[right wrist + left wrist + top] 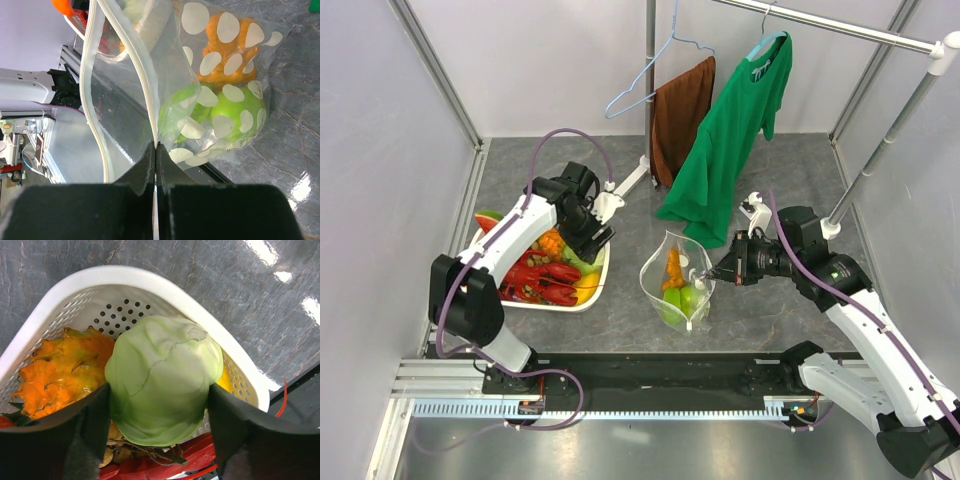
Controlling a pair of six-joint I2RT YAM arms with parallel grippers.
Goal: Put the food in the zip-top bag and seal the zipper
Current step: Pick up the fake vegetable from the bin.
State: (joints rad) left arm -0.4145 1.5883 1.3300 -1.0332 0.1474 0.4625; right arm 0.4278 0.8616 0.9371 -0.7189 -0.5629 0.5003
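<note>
My left gripper (592, 237) hangs over the white basket (590, 297), closing on the green cabbage (160, 370), with a finger at each side. Under it lie an orange spiky fruit (60, 370), red lobsters (542, 280) and a watermelon slice (488, 220). The polka-dot zip-top bag (678, 280) stands open mid-table and holds green fruits (235, 112) and an orange piece (220, 55). My right gripper (705, 275) is shut on the bag's mouth edge at the whitish zipper (145, 90). The slider tab is not visible.
A green T-shirt (735, 130) and a brown cloth (680, 115) hang on a rail at the back. A slanted metal pole (890, 140) stands at the right. A white stand foot (625, 185) lies behind the basket. Walls enclose the table.
</note>
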